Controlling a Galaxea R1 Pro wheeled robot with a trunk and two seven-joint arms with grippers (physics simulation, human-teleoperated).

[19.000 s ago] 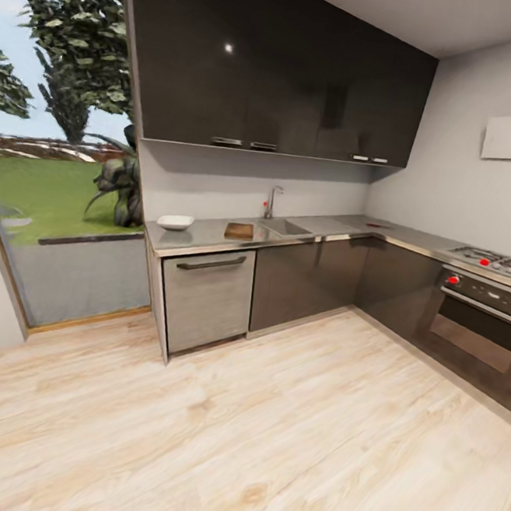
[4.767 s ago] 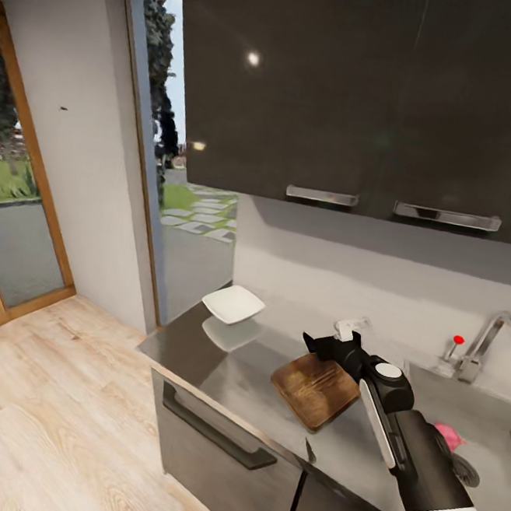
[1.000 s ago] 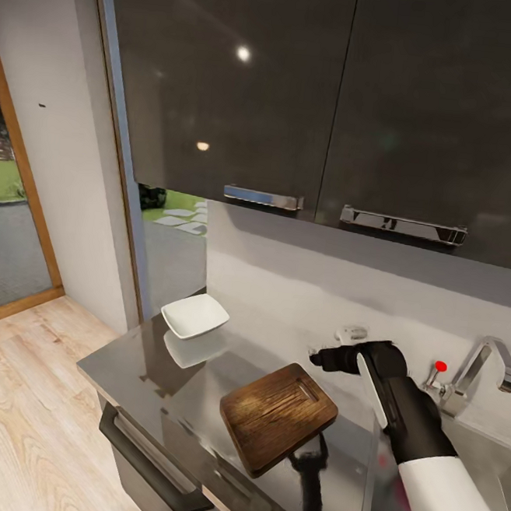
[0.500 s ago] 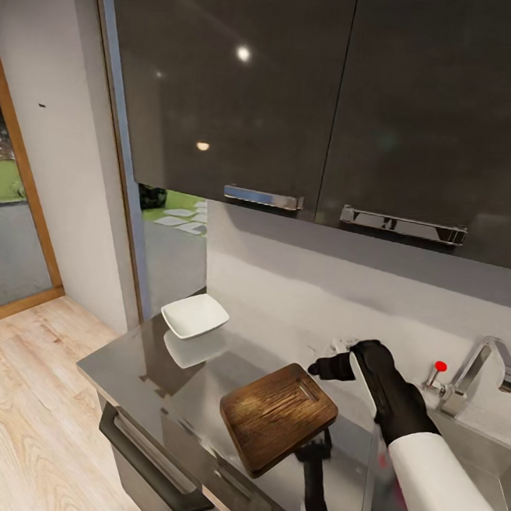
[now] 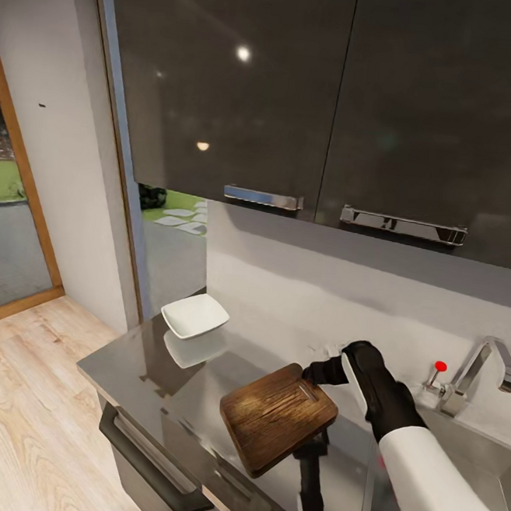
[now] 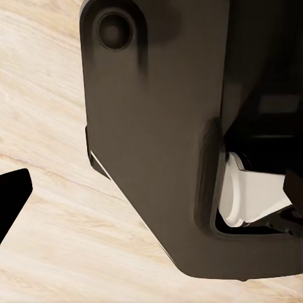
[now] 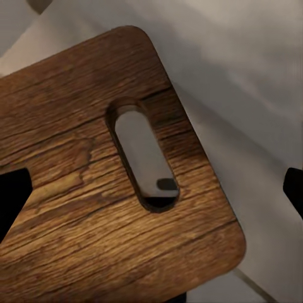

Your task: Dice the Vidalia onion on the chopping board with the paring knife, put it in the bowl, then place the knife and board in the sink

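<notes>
right arm over the board's slot end

head view. the board (image 5: 277, 415) lies on the countertop (image 5: 152, 359), turned at an angle, its slot handle (image 5: 306, 390) toward the wall. the placement suits the task: the board sits between the bowl (image 5: 195, 315) and the sink (image 5: 467, 448), so cut pieces have a short path one way and the used tools a short path the other. the bowl stands near the far left corner of the countertop, well apart from the board. the tap (image 5: 479, 372) with its red knob (image 5: 439, 366) rises at the sink's back edge. the right arm (image 5: 416, 455) reaches in from the right, and the right gripper (image 5: 316, 371) hangs just above the board's slot end. from this angle the finger gap is hidden, so how far open it is cannot be told. no onion or knife is visible here; the basin's inside is largely cut off by the arm.

left wrist view. the camera looks down at pale wood floor (image 6: 44, 113) past a dark part of the robot's body (image 6: 158, 126). one dark fingertip (image 6: 11, 196) enters at the edge. the arm appears to hang idle at the robot's side. the spread of the fingers cannot be judged.

right wrist view. the board's slot end is seen close up, grain running across, the slot showing grey surface through it. dark fingertips (image 7: 12, 196) show at opposite edges, wide apart, with nothing between them: the hand is spread and holds nothing. it does not appear to touch the board.
</notes>
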